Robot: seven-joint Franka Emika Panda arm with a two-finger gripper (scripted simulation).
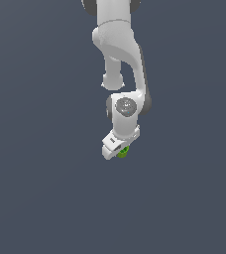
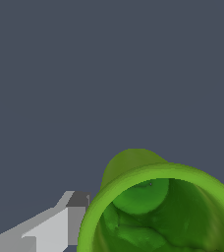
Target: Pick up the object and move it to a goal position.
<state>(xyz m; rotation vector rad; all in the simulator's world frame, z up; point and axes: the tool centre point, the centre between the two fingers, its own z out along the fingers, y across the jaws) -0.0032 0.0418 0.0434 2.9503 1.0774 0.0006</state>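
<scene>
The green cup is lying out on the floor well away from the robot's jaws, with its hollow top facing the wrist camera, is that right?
Not quite. The green cup is not away from the jaws: the exterior view shows it tucked right at the gripper, and the wrist view shows a finger beside its rim. The hollow top does face the wrist camera.

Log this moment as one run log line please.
phase: carry | gripper: shut on green cup | one finger visible beside rim | goal: not visible
</scene>
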